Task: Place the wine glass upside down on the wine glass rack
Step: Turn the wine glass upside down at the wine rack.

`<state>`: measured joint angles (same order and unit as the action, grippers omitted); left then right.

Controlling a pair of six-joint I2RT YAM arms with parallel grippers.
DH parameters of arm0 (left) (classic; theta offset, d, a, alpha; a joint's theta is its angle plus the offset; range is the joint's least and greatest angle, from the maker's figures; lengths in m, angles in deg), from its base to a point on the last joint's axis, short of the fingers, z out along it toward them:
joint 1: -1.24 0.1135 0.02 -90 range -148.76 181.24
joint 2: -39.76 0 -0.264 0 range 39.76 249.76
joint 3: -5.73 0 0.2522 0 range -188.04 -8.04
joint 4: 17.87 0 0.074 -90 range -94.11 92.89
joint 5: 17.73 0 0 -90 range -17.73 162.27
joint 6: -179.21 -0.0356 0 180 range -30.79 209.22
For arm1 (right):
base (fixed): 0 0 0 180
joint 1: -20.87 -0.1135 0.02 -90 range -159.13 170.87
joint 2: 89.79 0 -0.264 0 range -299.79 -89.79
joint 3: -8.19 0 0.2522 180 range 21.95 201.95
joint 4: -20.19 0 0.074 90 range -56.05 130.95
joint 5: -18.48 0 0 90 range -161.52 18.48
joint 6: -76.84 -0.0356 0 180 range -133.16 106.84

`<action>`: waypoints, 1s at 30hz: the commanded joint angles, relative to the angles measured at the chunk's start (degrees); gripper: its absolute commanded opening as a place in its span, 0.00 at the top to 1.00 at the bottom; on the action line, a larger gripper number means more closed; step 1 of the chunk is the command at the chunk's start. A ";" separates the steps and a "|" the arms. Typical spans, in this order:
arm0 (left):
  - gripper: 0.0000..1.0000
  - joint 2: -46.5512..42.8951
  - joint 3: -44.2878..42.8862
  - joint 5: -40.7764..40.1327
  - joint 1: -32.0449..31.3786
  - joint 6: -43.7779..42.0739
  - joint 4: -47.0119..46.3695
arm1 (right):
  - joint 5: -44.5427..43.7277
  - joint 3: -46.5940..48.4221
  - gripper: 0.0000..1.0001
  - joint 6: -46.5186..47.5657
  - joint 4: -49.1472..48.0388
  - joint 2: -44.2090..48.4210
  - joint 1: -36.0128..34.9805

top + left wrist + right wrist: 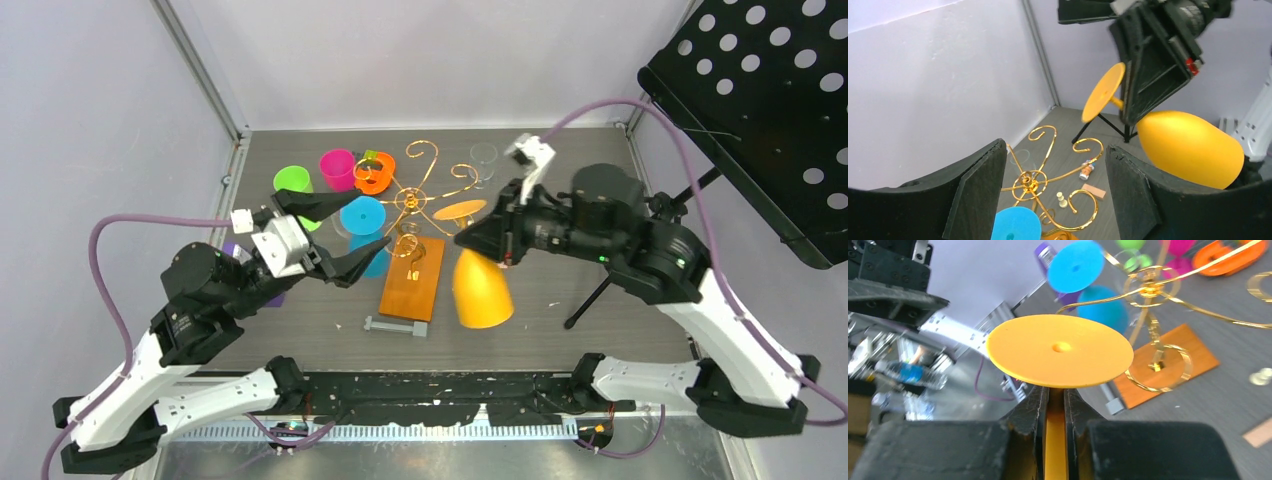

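Right gripper (1055, 402): the jaws are closed tight on the thin stem of the wine glass (482, 290), just under its foot.
Wine glass: yellow-orange; it is held in the air to the right of the wine glass rack (410, 200). The round flat foot points up and the bowl hangs down and toward the near edge, so it is already turned over, a little tilted.
Foot of the glass: it is close to the scrolled arms on the right side of the rack. I cannot tell if it touches them.
Left gripper (1055, 190): the jaws stand wide apart and hold nothing. It is above the surface (560, 150), left of the rack.
Rack: gold wire arms spread from a twisted stem. The stand is on a flat orange base that lies on the grey surface.
Blue glass (362, 215): it is at the left side of the rack with its foot up, between the left jaws as seen from above.
Behind the rack: a green cup (292, 180) and a pink cup (338, 168) stand next to each other.
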<state>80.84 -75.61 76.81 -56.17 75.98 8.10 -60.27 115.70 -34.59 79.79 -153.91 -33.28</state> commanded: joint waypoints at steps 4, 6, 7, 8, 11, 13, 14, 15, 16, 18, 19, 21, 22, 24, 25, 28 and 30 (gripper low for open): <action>0.29 9.22 -11.27 -15.32 0.01 9.47 6.59 | -10.52 -6.29 0.95 5.15 -3.51 8.19 6.65; 0.30 13.64 -16.10 -14.34 0.10 10.08 11.46 | -10.97 -8.40 0.95 6.93 -3.62 8.02 11.08; 0.31 15.77 -17.94 -13.90 0.15 10.51 13.37 | -10.98 -8.93 0.95 8.03 -3.68 7.51 12.44; 0.30 18.45 -19.63 -13.65 0.20 10.83 15.16 | -10.85 -9.97 0.95 8.40 -4.06 7.25 15.60; 0.31 23.03 -22.99 -12.37 0.64 12.12 19.15 | -7.91 -12.41 0.94 9.55 -6.52 6.65 21.59; 0.32 24.66 -23.18 -11.80 1.19 12.79 19.87 | -6.42 -14.49 0.95 9.99 -9.26 6.82 24.03; 0.32 25.22 -22.78 -11.75 1.47 12.87 19.66 | -6.11 -15.87 0.95 10.16 -11.10 6.91 24.93; 0.33 25.65 -22.27 -11.67 1.90 12.88 19.39 | -5.63 -16.45 0.95 10.21 -11.86 7.03 25.22; 0.33 26.07 -21.99 -11.68 2.48 14.05 19.30 | -5.45 -17.32 0.95 10.23 -12.87 7.10 25.67; 0.36 26.85 -21.40 -11.95 4.35 15.22 19.31 | -4.09 -18.27 0.95 10.14 -13.59 7.20 25.89; 0.37 26.99 -21.03 -11.79 5.45 15.64 19.17 | -3.58 -18.57 0.95 10.07 -14.12 7.27 25.87; 0.39 27.16 -19.93 -10.37 7.73 16.66 18.37 | -2.62 -19.54 0.95 9.89 -14.93 7.58 25.94; 0.40 27.16 -19.35 -9.47 8.69 17.15 17.74 | -2.32 -20.12 0.95 9.87 -15.09 7.82 25.94; 0.42 26.95 -17.93 -7.97 10.14 17.61 16.45 | -2.21 -20.69 0.95 9.94 -15.32 7.98 25.94; 0.42 26.86 -17.34 -7.59 10.65 17.68 15.67 | -2.16 -20.91 0.95 10.02 -15.30 8.01 25.94; 0.44 27.04 -15.95 -5.52 12.01 18.07 14.00 | -1.72 -21.25 0.94 10.12 -15.39 8.02 25.96; 0.50 27.53 -15.65 -3.25 12.84 18.60 13.37 | -1.53 -21.55 0.95 10.14 -15.42 8.10 25.94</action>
<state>108.80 -91.85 68.39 -44.65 92.88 25.78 -63.20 94.46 -25.28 68.10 -146.89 -7.51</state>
